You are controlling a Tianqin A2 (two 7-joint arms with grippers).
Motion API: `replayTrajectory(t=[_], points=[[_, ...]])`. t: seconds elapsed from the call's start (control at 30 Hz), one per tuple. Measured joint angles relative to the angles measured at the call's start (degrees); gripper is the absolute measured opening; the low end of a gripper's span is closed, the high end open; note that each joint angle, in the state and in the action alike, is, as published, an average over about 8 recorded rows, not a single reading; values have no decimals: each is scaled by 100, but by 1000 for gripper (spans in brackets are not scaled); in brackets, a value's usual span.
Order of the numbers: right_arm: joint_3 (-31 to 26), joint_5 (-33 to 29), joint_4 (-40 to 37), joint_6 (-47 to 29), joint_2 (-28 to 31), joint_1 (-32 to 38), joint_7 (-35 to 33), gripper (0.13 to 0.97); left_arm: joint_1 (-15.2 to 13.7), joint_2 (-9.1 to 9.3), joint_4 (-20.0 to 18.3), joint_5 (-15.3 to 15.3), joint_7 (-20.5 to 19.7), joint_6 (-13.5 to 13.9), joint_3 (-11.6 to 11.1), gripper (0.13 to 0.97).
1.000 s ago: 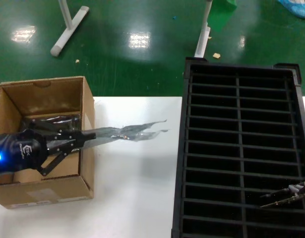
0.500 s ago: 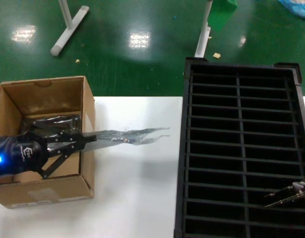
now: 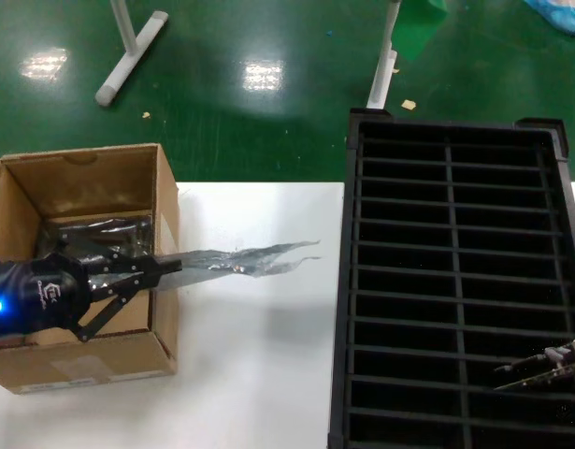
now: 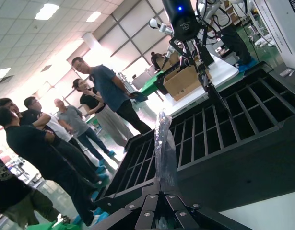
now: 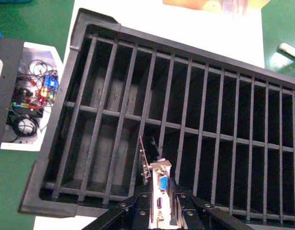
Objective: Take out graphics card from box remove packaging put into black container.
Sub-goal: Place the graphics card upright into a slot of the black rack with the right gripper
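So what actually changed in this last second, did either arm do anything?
Very little. The left gripper, shut on the packaging, stayed about where it was over the box, and the bag's free end sagged a bit. The right gripper bobbed slightly while holding the graphics card over the black container. Box and container stayed put.

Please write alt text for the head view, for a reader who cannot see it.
The left hand, over the open cardboard box, holds an empty antistatic bag that sticks out above the white table. At the right edge, the right hand hangs over the slotted black crate.
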Motion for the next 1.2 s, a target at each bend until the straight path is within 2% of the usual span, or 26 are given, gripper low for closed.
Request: replayTrajectory(t=[0.7,1.2], points=[[-155,33,136,-49,-234,13,793,196,27,32,105,0,12,0,-16,142],[-907,247,21,-105,5,729,1242,196,17,80,204,0,21,0,-23,142]])
